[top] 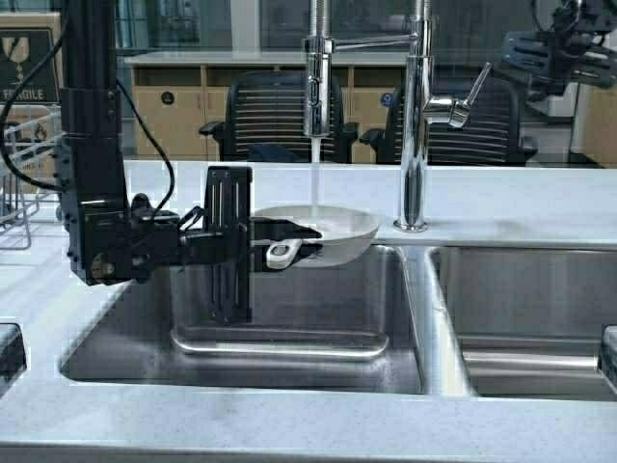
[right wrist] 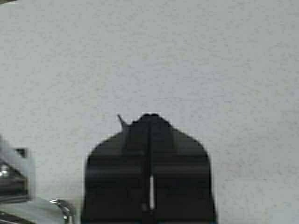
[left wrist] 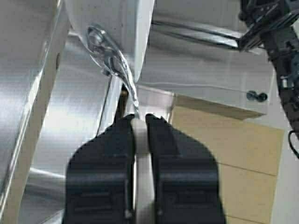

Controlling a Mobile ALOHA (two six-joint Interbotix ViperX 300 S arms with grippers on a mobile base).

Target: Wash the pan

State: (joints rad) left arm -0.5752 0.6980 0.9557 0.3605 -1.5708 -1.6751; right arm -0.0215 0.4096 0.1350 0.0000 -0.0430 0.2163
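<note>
The small white pan (top: 323,230) hangs level over the left sink basin, under the faucet spout (top: 316,87). A thin stream of water (top: 314,174) runs into it. My left gripper (top: 301,241) is shut on the pan's short cream handle (top: 282,254), holding it from the left. In the left wrist view the fingers (left wrist: 117,158) clamp the cream handle (left wrist: 140,126), and the pan's underside (left wrist: 117,28) fills the top. My right gripper (top: 554,53) is raised at the far right, above the faucet lever; in the right wrist view it (right wrist: 149,116) is shut and empty over the counter.
The chrome faucet column (top: 416,135) with its lever (top: 463,101) stands between the two steel basins (top: 289,328). A wire rack (top: 19,193) sits on the counter at far left. Office chairs stand behind the counter.
</note>
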